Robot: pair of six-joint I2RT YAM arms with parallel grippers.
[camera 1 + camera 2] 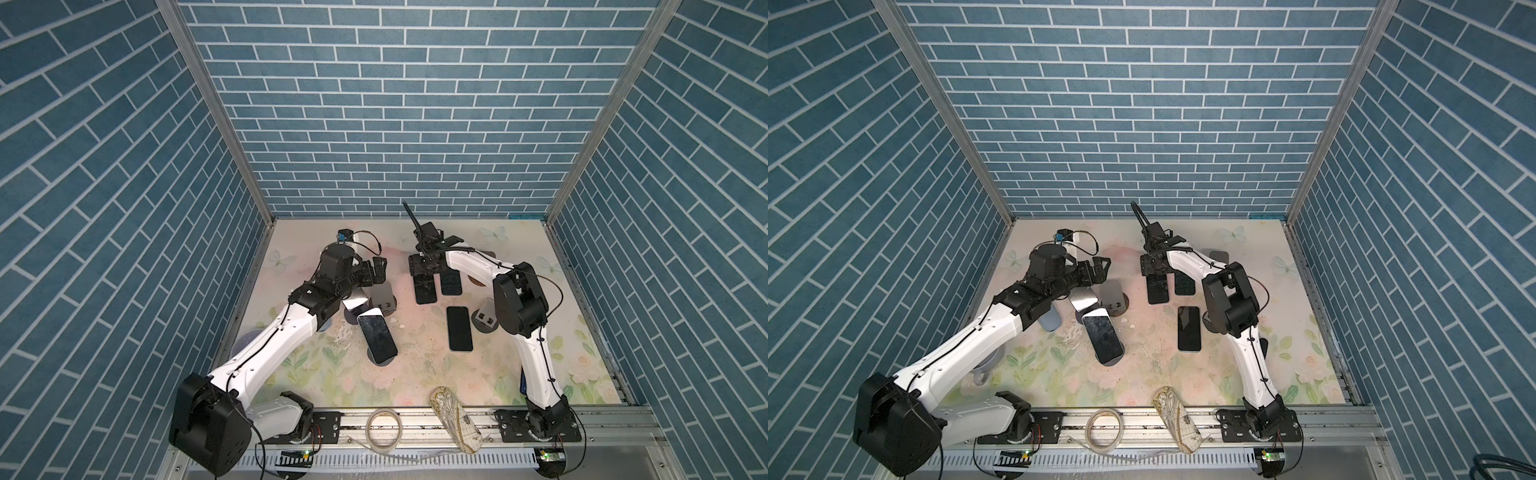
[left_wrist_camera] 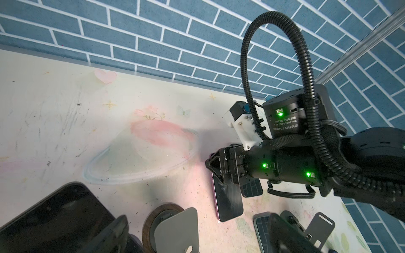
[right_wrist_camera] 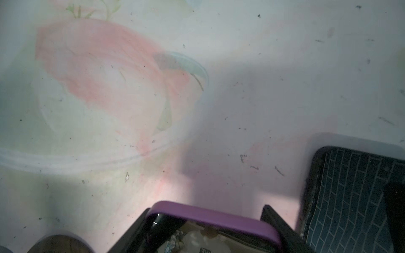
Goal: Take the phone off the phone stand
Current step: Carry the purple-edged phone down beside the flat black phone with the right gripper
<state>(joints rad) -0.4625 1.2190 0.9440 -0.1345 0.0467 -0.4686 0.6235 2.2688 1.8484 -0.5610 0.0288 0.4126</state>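
Right gripper [image 1: 424, 275] is pinching the far end of the purple-cased phone [image 2: 228, 202], which is lying on the floral table [image 1: 415, 374], clear of the empty grey phone stand [image 1: 382, 296] | left gripper [image 1: 376, 270] is hovering wide open, empty | step, seemingly: setting the phone down | next move is calling for jaws releasing, then lifting straight up.

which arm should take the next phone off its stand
Left. The left gripper, open, is near the propped phone; the right gripper is shut on the purple phone.

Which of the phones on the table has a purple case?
The phone between the right gripper's fingers; only its rim shows purple, in both wrist views.
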